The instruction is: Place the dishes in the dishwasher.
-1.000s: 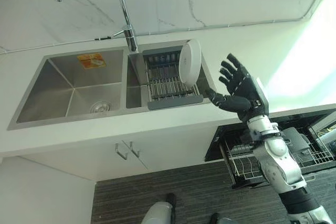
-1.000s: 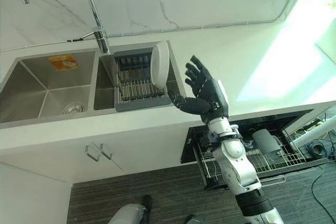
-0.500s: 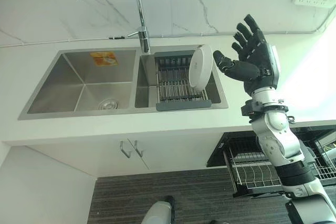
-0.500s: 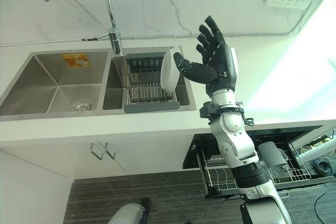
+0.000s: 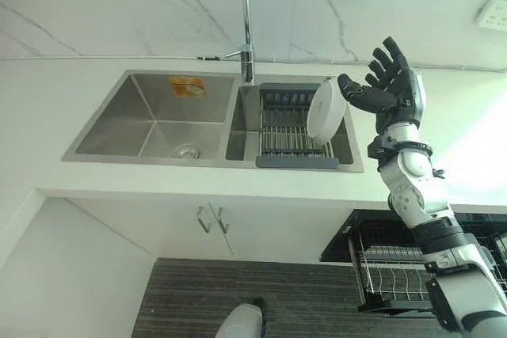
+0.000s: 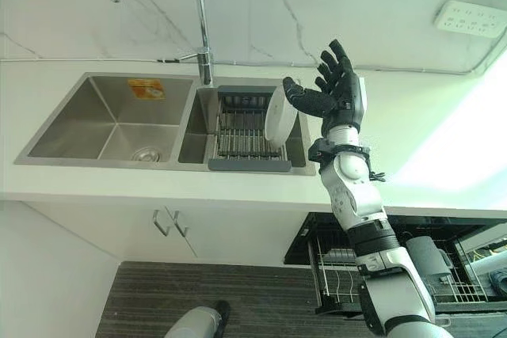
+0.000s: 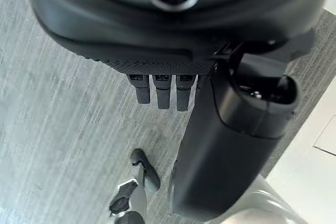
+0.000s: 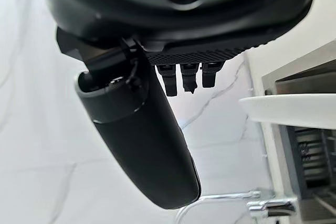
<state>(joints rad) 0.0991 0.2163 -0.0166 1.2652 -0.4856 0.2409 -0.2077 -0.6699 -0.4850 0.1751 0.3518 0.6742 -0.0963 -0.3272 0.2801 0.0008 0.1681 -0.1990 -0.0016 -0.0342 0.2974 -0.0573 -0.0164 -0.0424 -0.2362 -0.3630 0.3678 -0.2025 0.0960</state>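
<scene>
Plate on edge in the sink rack, right hand open beside it

Plate (image 5: 325,111), white and round, stood upright on its rim at the right end of the dish rack (image 5: 291,128), which sat in the smaller right basin of the steel sink (image 5: 150,116). The right hand (image 5: 386,89) was raised just beside the plate, fingers spread and straight, thumb reaching toward the plate's rim, holding nothing. Below the counter (image 5: 198,191), the dishwasher rack (image 5: 388,279) was pulled out. The left hand (image 7: 168,72) hung over the floor, fingers straight and empty.
</scene>
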